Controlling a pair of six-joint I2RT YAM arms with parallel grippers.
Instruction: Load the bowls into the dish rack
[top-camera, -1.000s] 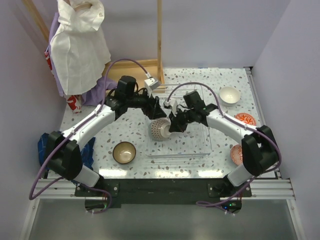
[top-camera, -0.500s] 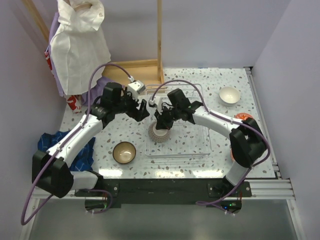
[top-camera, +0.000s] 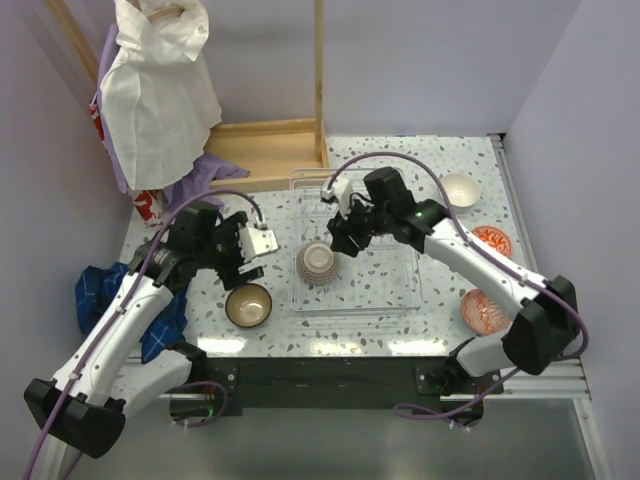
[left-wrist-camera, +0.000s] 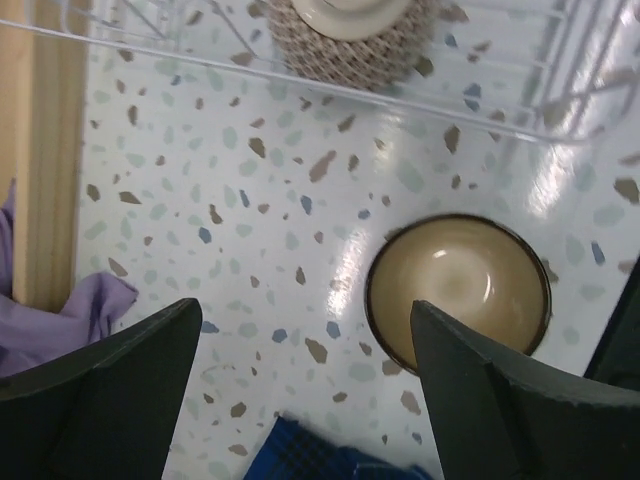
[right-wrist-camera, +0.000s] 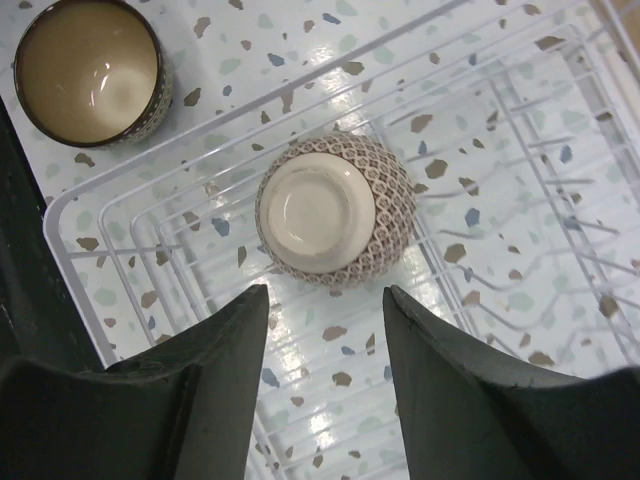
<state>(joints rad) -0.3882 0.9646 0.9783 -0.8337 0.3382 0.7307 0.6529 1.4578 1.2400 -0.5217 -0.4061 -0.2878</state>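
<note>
Resting upside down inside the dish rack (top-camera: 355, 262), near that rack's left edge, a patterned bowl (top-camera: 316, 262) shows its pale foot ring upward. The rack sits on the speckled table (top-camera: 440, 290) around the table's middle, its thin wires see-through over the surface. In the right wrist view the same bowl (right-wrist-camera: 332, 210) lies on the rack's wires (right-wrist-camera: 520, 150), free of both black fingers (right-wrist-camera: 440, 350), which frame it from below without touching.

The right gripper (top-camera: 338, 240) hangs above the rack just right of the patterned bowl, its jaws apart and holding nothing. The left gripper (top-camera: 248, 262) hovers over the table left of the rack, jaws spread wide with nothing between them; in the left wrist view its 2 fingers (left-wrist-camera: 110, 370) stand far apart over bare table.

A brown bowl (top-camera: 249, 305) with a dark rim sits upright on the table just outside the rack's left front corner; the left wrist view shows it (left-wrist-camera: 458, 290) close by the right finger. A white bowl (top-camera: 459, 189) stands near the table's back right corner. 2 red patterned dishes (top-camera: 491, 240) lie along the right edge, 1 nearer the front (top-camera: 480, 310). A blue cloth (top-camera: 100, 290) lies at the left edge, and a wooden frame (top-camera: 265, 150) stands at the back left.
</note>
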